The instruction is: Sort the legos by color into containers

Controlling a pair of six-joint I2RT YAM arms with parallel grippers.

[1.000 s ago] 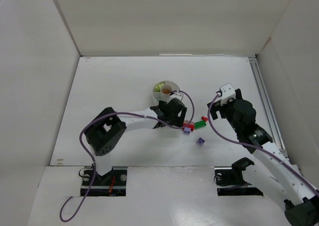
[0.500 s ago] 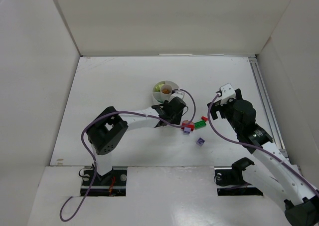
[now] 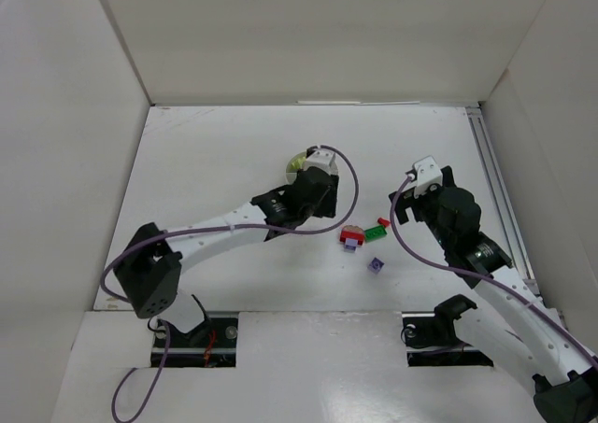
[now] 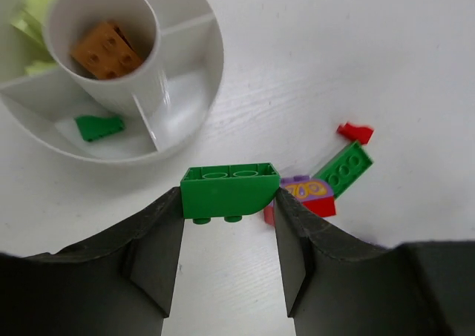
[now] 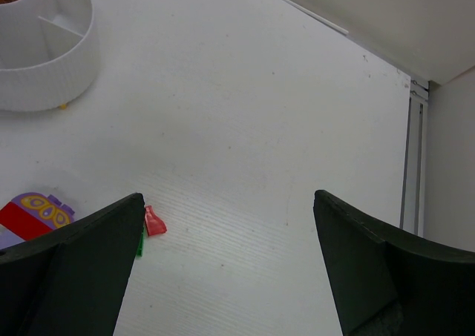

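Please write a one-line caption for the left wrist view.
Left hand holds a green plastic brick beside the round white divided dish.

Left arm [image 3: 224, 227] reaches forward, jaws clamped; right arm [image 3: 467, 232] jaws spread wide.

One dish [image 4: 217, 50], one orange brick [image 4: 107, 50], three green bricks [image 4: 230, 191].

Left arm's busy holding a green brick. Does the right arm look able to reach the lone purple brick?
Probably yes: the right end effector is open and empty, and the purple brick lies by itself close to that arm, with nothing covering it.
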